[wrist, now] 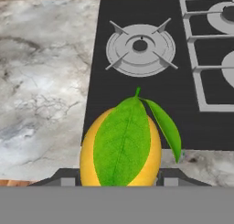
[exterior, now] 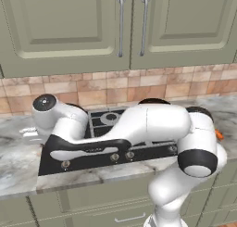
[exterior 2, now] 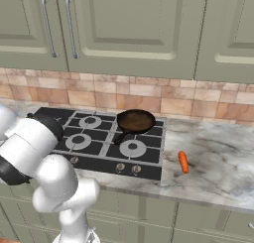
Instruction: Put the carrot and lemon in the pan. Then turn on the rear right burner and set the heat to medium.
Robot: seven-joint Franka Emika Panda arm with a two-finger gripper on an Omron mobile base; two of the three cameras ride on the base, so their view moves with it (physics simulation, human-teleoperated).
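1. Grey-veined marble counter (exterior 2: 218, 157) runs beneath sage-green wall cabinets (exterior 2: 134, 29) and a terracotta tile backsplash.
2. Set into it, the black glass cooktop (wrist: 137, 109) carries silver-grey burner rings; a larger burner with a star-shaped grate (wrist: 140, 48) shows in the hand view.
3. On the rear right burner sits the small dark brown-black frying pan (exterior 2: 135, 121).
4. Near the cooktop's right edge, the slim orange carrot (exterior 2: 183, 161) lies on the counter.
5. Between the claw's (wrist: 119, 181) dark fingertips (wrist: 61, 181) sits the bright yellow, green-leaved lemon (wrist: 120, 147); the tips flank it, but whether they press it cannot be told.
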